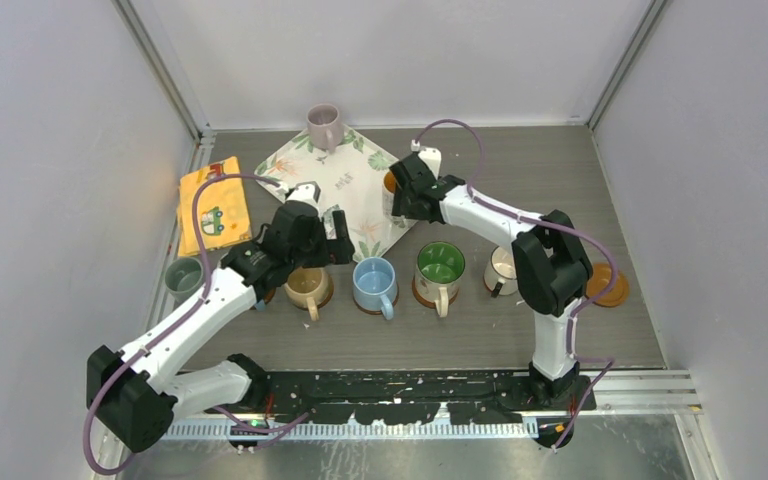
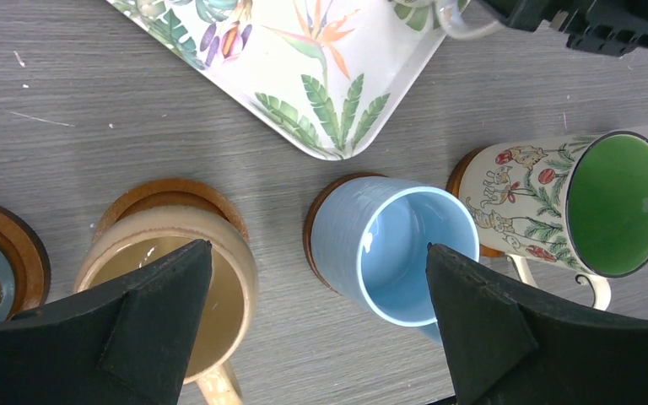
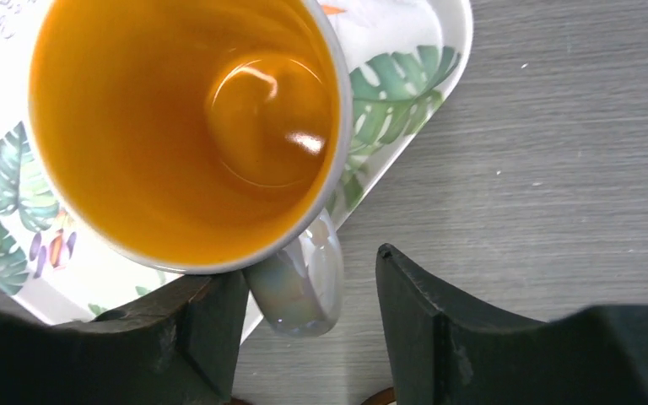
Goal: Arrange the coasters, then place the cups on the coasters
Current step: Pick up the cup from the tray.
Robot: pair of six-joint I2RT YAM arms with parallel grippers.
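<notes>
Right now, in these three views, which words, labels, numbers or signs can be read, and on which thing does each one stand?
Nothing can be read in full.
Small dark script on the white surface beside the orange-inside cup, right wrist view: too blurred to read.
Small print at the picture's right edge, above the green-inside cup, left wrist view: too small to read.
Yellow cloth: a small picture, no readable words.
</notes>
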